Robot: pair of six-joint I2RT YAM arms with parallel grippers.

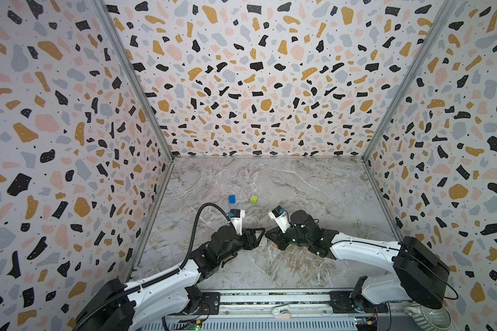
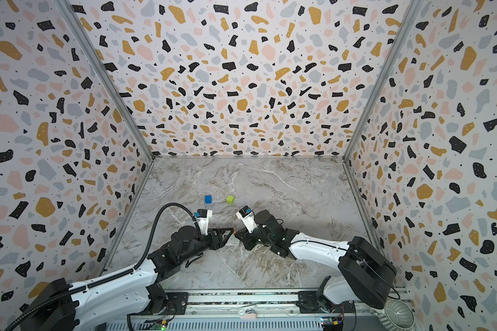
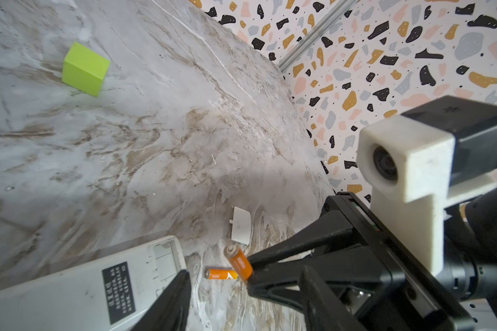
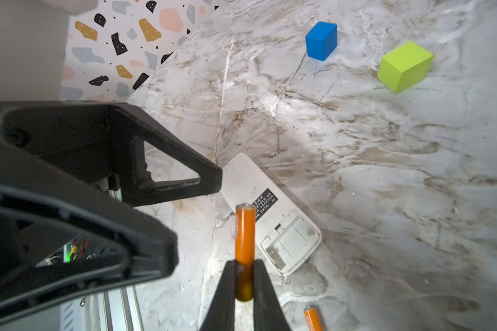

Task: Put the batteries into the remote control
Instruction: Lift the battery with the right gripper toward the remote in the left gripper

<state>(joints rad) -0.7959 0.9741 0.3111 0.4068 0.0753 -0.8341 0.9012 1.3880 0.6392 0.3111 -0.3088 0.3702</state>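
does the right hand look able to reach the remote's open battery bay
Likely yes. The right hand, shut on a battery, hangs just short of the remote control; its open bay faces up, uncovered, and the left hand sits at the far end.

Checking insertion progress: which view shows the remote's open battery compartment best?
The right wrist view: the remote control's battery compartment lies fully visible, uncovered and empty. The left wrist view shows it obliquely, partly covered. Neither top view shows it.

In both top views the remote (image 1: 263,243) lies mostly hidden beneath the left claw (image 1: 260,236) and right claw (image 1: 269,235). The right wrist view's edge cuts off the loose battery (image 4: 313,318); the print on the label (image 4: 266,200) is unreadably small.
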